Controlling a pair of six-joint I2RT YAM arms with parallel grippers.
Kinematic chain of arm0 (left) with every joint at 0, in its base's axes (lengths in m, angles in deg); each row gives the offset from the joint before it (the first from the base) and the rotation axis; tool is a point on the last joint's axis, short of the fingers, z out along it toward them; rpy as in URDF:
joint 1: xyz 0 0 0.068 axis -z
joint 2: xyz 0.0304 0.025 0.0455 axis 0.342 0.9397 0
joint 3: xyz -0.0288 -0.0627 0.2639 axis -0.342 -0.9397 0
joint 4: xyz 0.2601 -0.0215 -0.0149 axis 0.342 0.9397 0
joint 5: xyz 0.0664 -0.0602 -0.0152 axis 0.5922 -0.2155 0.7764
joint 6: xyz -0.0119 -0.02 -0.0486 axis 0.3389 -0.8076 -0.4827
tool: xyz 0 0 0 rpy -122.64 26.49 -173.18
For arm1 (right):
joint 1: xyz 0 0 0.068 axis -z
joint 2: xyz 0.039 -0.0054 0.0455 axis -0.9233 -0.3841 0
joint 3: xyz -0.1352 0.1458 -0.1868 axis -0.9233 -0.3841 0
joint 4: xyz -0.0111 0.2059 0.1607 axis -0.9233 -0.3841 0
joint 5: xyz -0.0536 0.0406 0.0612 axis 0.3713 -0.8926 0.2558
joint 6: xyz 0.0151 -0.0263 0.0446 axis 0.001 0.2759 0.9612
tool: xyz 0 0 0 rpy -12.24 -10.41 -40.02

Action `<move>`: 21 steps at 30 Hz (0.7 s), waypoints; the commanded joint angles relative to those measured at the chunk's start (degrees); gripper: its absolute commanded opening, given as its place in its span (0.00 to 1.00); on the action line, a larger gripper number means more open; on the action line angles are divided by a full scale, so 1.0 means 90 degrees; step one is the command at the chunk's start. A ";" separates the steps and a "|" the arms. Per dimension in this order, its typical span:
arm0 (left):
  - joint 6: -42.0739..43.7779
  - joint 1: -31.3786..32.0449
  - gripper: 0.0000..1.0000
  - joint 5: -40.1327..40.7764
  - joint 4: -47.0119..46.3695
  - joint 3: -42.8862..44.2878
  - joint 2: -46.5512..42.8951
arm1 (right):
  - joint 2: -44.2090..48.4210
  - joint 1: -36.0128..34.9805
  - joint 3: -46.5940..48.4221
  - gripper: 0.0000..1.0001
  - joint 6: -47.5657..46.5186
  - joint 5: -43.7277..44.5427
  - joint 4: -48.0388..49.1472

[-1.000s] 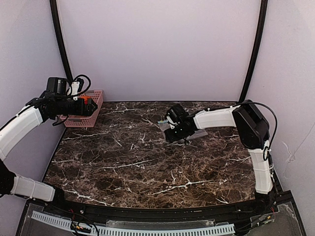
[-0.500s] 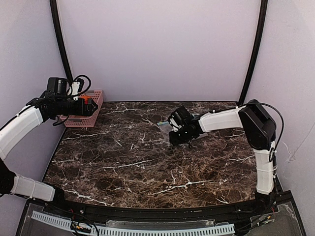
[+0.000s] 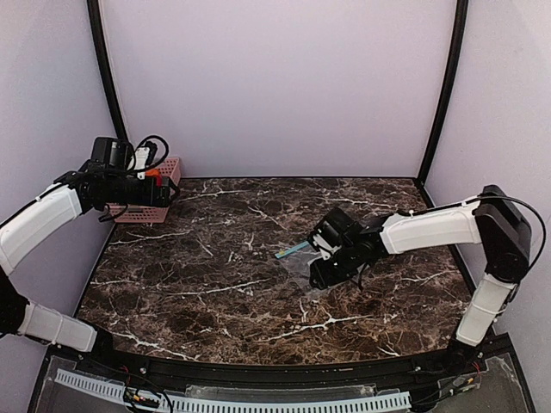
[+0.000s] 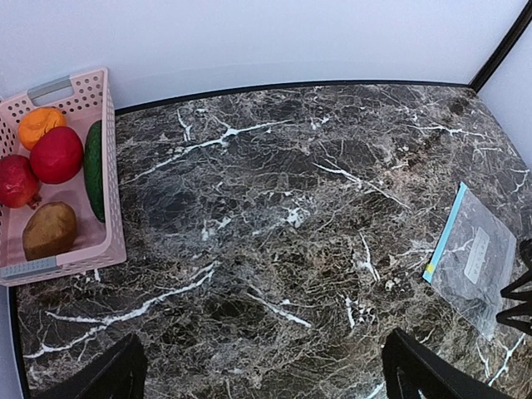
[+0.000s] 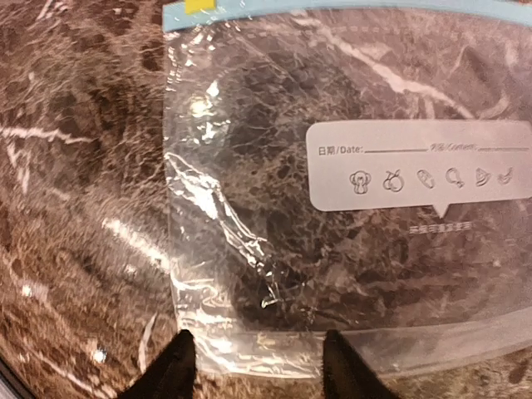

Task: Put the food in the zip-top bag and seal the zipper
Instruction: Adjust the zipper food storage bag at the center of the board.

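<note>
The food lies in a pink basket (image 4: pixel 108 241) at the table's back left: a red piece (image 4: pixel 56 154), a brownish piece (image 4: pixel 50 230), a dark red one (image 4: pixel 15 179) and an orange one (image 4: pixel 40 125). My left gripper (image 4: pixel 266 386) hovers wide open beside the basket, holding nothing. The clear zip-top bag (image 5: pixel 266 233) lies flat and holds no food, its white label (image 5: pixel 420 166) up and its teal zipper (image 5: pixel 332 12) on the far edge. My right gripper (image 5: pixel 258 370) is open, its fingertips (image 5: pixel 170 366) straddling the bag's bottom edge.
A green cucumber-like piece (image 4: pixel 93 170) also lies in the basket (image 3: pixel 133 213). From above, the bag (image 3: pixel 297 258) sits near the table's middle, just left of my right gripper (image 3: pixel 320 274). My left gripper (image 3: pixel 165 195) is at the basket's near corner. Walls enclose the table.
My right gripper has moved toward the front, and the bag has slid with it from the back toward the table's middle. Its jaws stand narrower. The left arm has shifted slightly.
</note>
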 commanded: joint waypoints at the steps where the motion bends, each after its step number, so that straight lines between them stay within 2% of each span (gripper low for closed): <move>1: 0.0051 0.0139 1.00 0.0052 -0.0006 -0.0120 0.0036 | 0.0958 0.0054 -0.0130 0.62 0.0415 0.0454 -0.0327; 3: 0.0052 0.0176 1.00 0.0090 -0.0002 -0.0137 0.0054 | 0.1201 0.0246 -0.0264 0.74 0.0486 0.0491 -0.0348; 8: 0.0050 0.0243 1.00 0.0146 -0.0001 -0.0149 0.0100 | 0.1253 0.1062 -0.0776 0.85 0.0627 0.0517 -0.0254; 18: 0.0087 0.0277 1.00 0.0172 0.0027 -0.0135 0.0142 | 0.1154 0.2096 -0.1282 0.86 0.0552 0.0129 0.0314; 21: 0.0100 0.0277 1.00 0.0161 0.0045 -0.0121 0.0161 | 0.0960 0.2281 -0.1231 0.84 0.0505 0.0144 0.0401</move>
